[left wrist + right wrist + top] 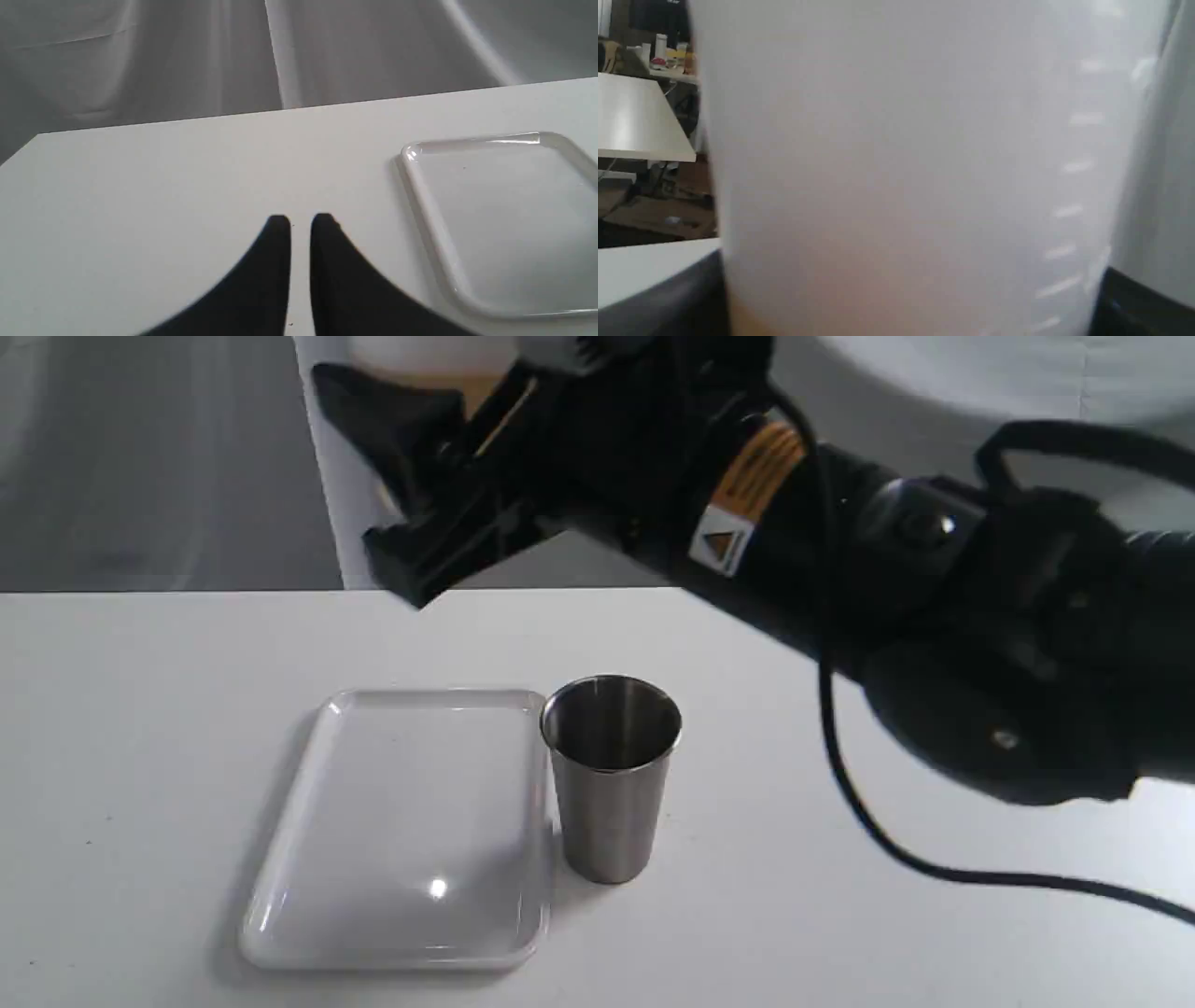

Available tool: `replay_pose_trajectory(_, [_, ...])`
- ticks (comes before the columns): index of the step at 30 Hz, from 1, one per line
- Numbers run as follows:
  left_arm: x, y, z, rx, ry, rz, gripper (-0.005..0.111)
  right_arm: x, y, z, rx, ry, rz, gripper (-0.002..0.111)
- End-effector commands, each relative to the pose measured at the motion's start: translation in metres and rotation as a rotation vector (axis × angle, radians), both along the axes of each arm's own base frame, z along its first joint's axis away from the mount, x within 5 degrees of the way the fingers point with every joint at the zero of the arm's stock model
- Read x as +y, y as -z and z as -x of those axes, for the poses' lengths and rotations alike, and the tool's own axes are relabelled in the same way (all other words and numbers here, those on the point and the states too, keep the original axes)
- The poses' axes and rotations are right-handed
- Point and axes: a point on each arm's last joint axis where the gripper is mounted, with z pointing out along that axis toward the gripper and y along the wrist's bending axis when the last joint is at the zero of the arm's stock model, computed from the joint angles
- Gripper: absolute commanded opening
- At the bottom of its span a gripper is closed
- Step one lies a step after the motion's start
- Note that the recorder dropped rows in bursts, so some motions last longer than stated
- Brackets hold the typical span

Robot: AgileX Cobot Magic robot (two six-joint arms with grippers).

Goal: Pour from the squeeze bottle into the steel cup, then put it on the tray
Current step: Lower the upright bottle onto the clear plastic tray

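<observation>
Right wrist view: only here is the squeeze bottle (pixel 901 163) seen closely, whitish, with scale marks and amber liquid.
Exterior view: the steel cup (pixel 611 775) is shown upright on the worktop (pixel 840 915), just beside the tray (pixel 401 821); the bottle is held high behind them, mostly hidden.
Right arm (pixel 934 569): stretched across from the right; the right pincer (pixel 906 303) is clamped on the bottle.
Left pincer (pixel 301 224): held low, fingers almost together, nothing between.
Sticker (pixel 747 485): orange, with a triangle; writing unreadable.
</observation>
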Motion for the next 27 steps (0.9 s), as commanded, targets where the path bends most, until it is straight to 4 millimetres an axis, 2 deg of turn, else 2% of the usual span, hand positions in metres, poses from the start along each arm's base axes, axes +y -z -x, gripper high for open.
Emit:
replay_pose_trajectory(1, [0.0,0.001,0.0,-0.008,-0.002,-0.001,0.008,0.017,0.01,0.002,-0.019,0.013,-0.009,0.016])
replay_pose_trajectory(9, [0.0,0.001,0.0,-0.008,-0.002,-0.001,0.008,0.049,0.041,0.006,-0.061,0.058,-0.05,0.016])
replay_pose_trajectory(13, [0.0,0.001,0.0,-0.008,-0.002,-0.001,0.008,0.063,0.065,0.008,-0.051,0.122,-0.042,0.016])
replay_pose_trajectory(20, [0.0,0.001,0.0,-0.008,-0.002,-0.001,0.008,0.075,0.092,0.007,-0.013,0.215,-0.126,0.016])
replay_pose_trajectory(27, [0.0,0.001,0.0,-0.008,-0.002,-0.001,0.008,0.09,0.11,-0.007,0.019,0.241,-0.129,0.016])
